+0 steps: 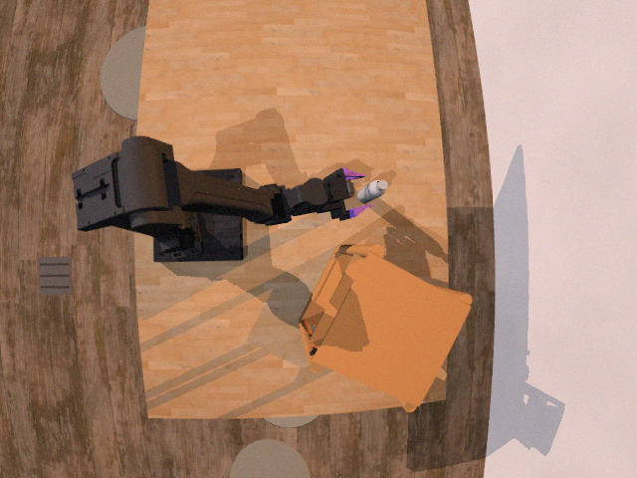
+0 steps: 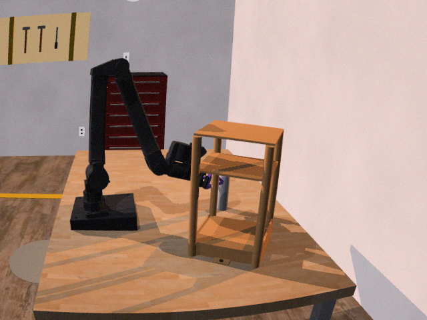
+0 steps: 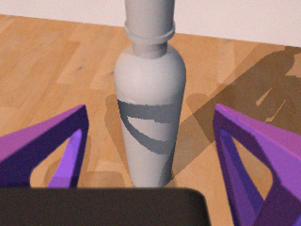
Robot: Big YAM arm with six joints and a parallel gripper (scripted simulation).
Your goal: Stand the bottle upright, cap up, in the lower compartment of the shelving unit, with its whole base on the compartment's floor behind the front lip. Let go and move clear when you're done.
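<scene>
My claw (image 1: 360, 193) is spread wide and grips nothing; the two purple fingers stand either side of the bottle (image 3: 150, 108) with table showing between each of them and its body, so neither touches it. The bottle stands upright on the table (image 1: 288, 77), cap up, pale grey, with a narrow neck and a collar under the cap; the cap's top runs out of my wrist view. Taking the shelf (image 2: 194, 193) as landmark: the bottle (image 2: 222, 193) is outside it, on the table behind it as the exterior view looks, seen through the frame between the posts, near the rear post. From above, the bottle (image 1: 372, 190) is near the shelf's (image 1: 406, 329) corner, on the side toward the table's far end, and apart from it. My claw (image 2: 207, 181) reaches in level beside the shelf's middle board, at the bottle's upper half. The shelf's lower compartment holds only shadow on its floor. My base (image 2: 129, 223) sits well apart from the shelf, on the side away from the pink wall (image 2: 327, 103).
</scene>
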